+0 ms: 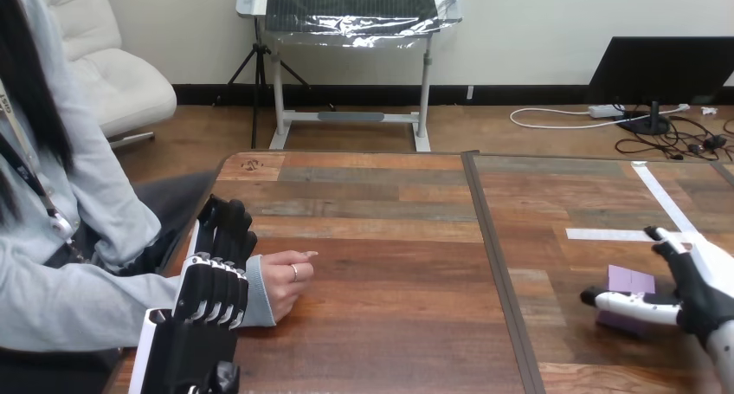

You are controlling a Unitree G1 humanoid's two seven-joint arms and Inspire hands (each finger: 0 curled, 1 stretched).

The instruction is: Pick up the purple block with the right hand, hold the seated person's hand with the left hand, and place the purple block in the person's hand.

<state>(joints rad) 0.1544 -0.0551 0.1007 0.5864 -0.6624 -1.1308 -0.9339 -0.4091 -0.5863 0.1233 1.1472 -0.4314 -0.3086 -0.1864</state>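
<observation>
The purple block lies on the bench, well apart from the person's hand and across the bench's seam from it. The right hand brackets it with fingers apart, one across its front face. A loose pinch could let the block twist out during the long carry. The left hand is open and raised beside the person's hand, which rests loosely closed and, I judge, must open. No writing is readable; white tape beside the block is blank.
</observation>
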